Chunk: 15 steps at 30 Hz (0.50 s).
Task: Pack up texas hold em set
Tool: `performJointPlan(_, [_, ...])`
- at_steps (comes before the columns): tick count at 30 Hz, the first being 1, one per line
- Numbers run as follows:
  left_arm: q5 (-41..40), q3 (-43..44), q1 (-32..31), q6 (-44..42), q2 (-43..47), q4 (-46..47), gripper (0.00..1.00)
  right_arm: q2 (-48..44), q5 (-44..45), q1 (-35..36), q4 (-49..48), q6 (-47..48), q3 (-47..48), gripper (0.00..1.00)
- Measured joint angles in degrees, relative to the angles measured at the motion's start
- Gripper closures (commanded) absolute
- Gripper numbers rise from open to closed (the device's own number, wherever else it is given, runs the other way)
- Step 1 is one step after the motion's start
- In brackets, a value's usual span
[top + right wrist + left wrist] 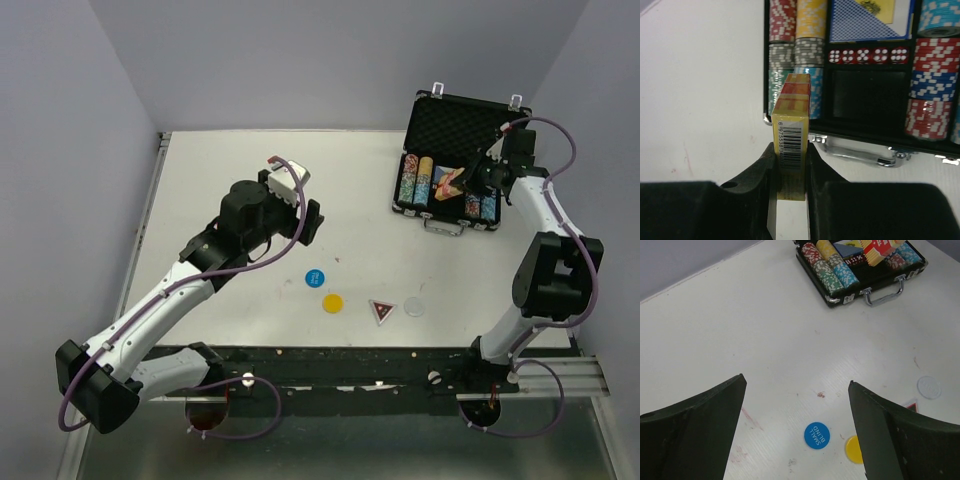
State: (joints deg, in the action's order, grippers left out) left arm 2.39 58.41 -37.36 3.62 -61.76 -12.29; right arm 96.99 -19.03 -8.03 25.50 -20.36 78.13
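Observation:
The black briefcase [497,128] lies open at the back right, foam lid up, with multicoloured chip rows [416,180] inside. My right gripper [790,152] is shut on a yellow and red card deck box [792,115] and holds it over the case's front edge beside the silver handle [860,150]. In the case are a blue deck [867,20], a row of red dice [867,55] and an empty slot [867,95]. My left gripper [796,385] is open and empty above the blue small blind disc [817,435]. A yellow disc [333,301], a triangular button [382,310] and a white disc [414,307] lie near the front.
The white table [220,170] is walled at the back and both sides. Its dark front edge [330,352] runs just behind the arm bases. Faint red stains [750,417] mark the surface near the left gripper.

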Motion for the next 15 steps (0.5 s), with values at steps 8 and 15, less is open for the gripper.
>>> performJointPlan(8, [-5.4, 0.0, 0.3, 2.1, 0.0, -0.7, 0.01, 6.4, 0.7, -0.8, 0.7, 2.4, 3.7, 0.99])
performJointPlan(15, [-7.0, 0.0, 0.3, 3.0, 0.0, -0.7, 0.01, 9.4, 0.8, -1.2, 1.8, 4.5, 5.0, 0.99])
